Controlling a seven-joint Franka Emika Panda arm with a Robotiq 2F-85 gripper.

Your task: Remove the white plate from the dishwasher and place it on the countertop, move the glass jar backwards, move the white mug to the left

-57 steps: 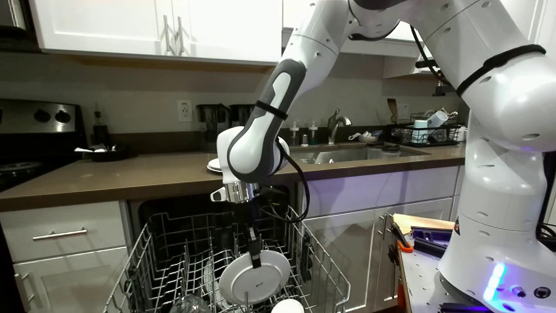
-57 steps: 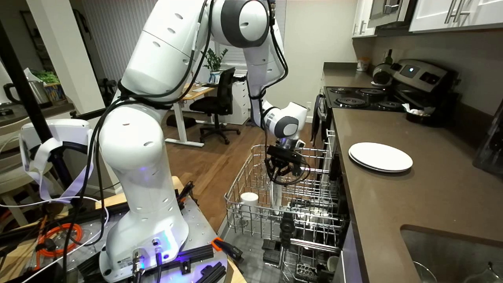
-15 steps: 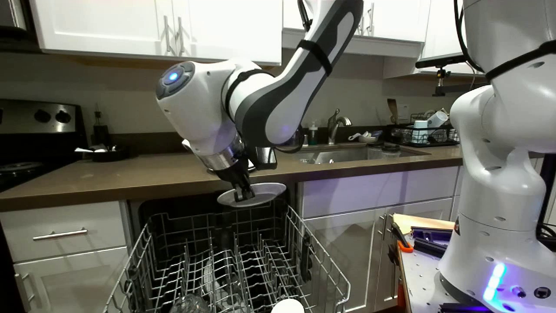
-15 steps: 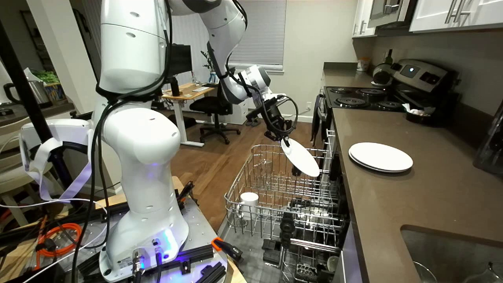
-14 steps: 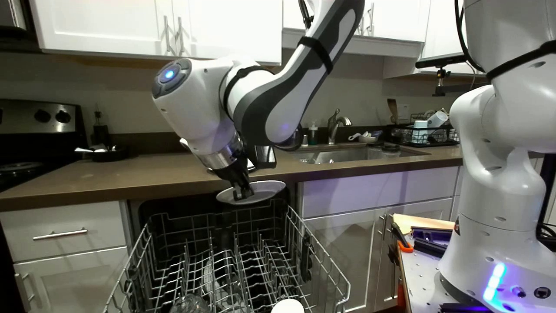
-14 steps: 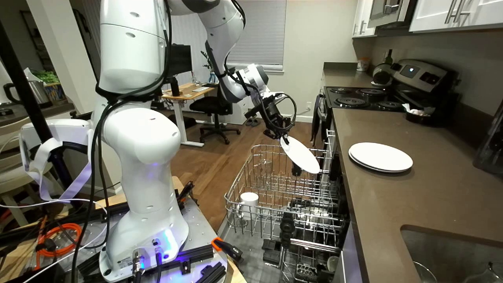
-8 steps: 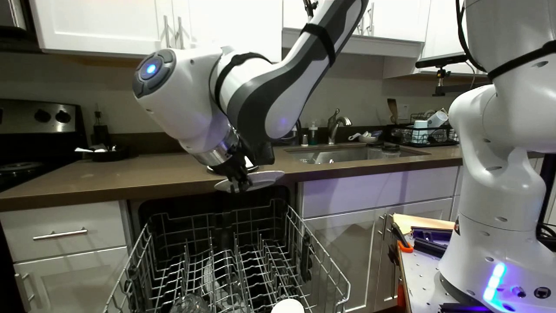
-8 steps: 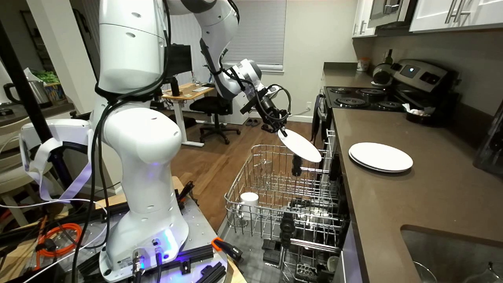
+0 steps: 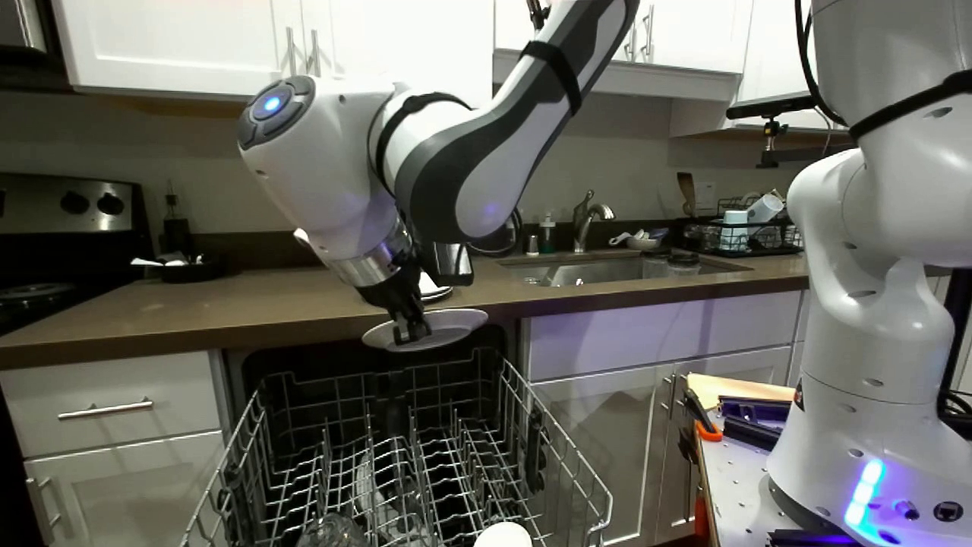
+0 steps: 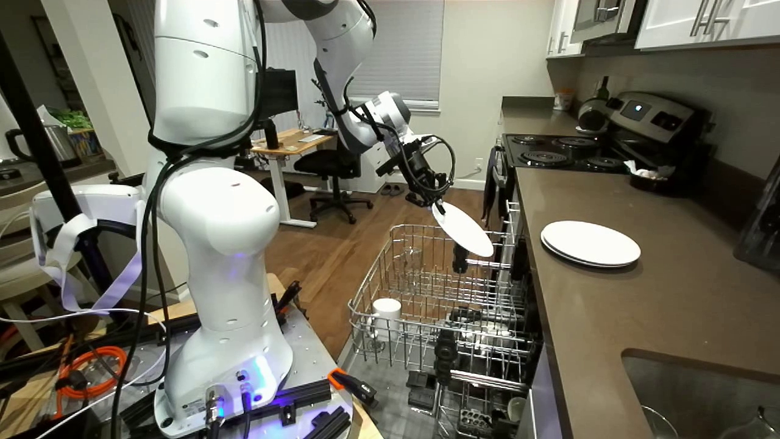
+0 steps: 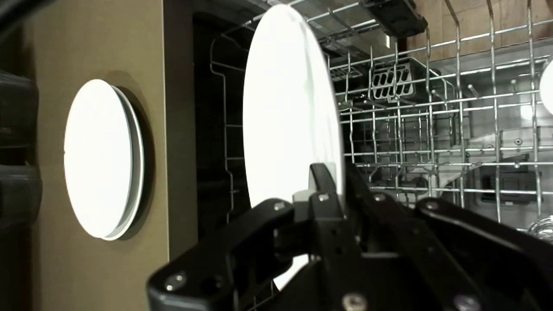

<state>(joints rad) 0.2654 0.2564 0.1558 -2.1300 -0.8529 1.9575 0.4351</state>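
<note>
In an exterior view, the tool [image 9: 412, 332] is closed on the rim of the white plate [image 9: 449, 328], which hangs tilted in front of the edge of the counter [image 9: 190, 304], above the back of the dishwasher rack [image 9: 437, 456]. The step in hand, I judge, is the first: the plate is out of the rack, and setting it on the counter is not yet done.

In an exterior view, two stacked plates [image 10: 590, 242] lie on the counter, and the held plate slopes down towards them, apart from the counter's edge, gripped at its higher end. The white mug [image 10: 386, 312] and what I take to be the glass jar [image 10: 411, 261] sit in the rack, so the later moves look undone.

In the wrist view, the plate is pinched between the fingers [image 11: 323, 179], with the counter's front edge showing between it and the stack. The next move calls for raising the plate until its low end clears that edge, carrying it across, levelling it, then lowering it onto the stack or beside it before letting go; held by one side only, it may sag at the far rim, so go slowly
</note>
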